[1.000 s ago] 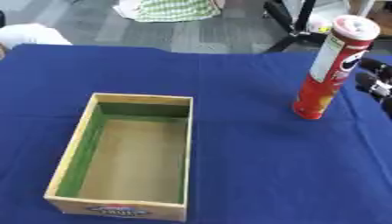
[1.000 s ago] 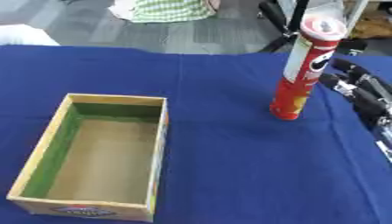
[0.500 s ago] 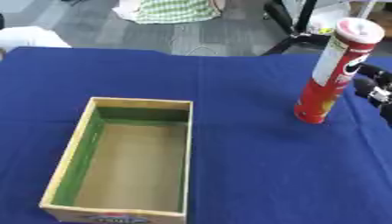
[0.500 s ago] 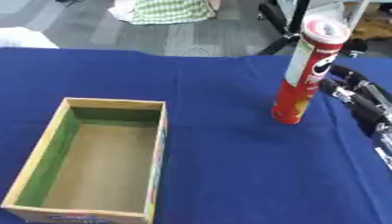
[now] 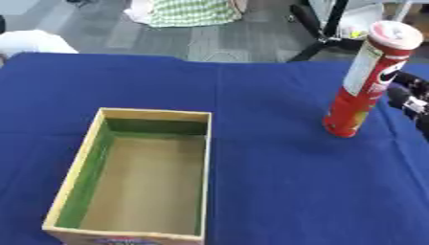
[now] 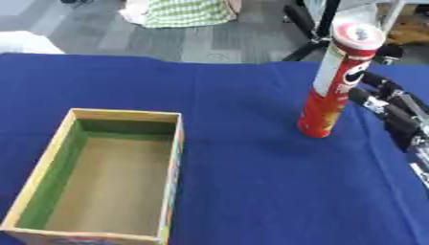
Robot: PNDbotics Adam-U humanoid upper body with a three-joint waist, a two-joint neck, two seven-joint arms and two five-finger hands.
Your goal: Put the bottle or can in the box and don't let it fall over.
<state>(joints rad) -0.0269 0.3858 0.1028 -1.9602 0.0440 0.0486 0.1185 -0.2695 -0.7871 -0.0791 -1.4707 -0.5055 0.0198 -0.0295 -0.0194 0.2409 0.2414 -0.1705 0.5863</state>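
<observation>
A tall red crisp can (image 6: 335,81) with a pale lid stands upright on the blue tablecloth at the right. My right hand (image 6: 387,106) comes in from the right edge, its black fingers straight and spread just beside the can, close to its middle, not curled round it. An open cardboard box (image 5: 138,178) with a green inner wall sits at the lower left, empty, its long side running away from me. My left hand shows in neither view.
The blue table (image 5: 268,191) ends at its far edge near the top. Beyond it lie a grey floor, a green checked cloth (image 5: 188,10), a black stand leg (image 5: 322,33) and a white object (image 5: 33,42) at far left.
The whole picture has shifted a little downward, so the camera has moved. My right hand stays beside the can, which still stands upright in the same place.
</observation>
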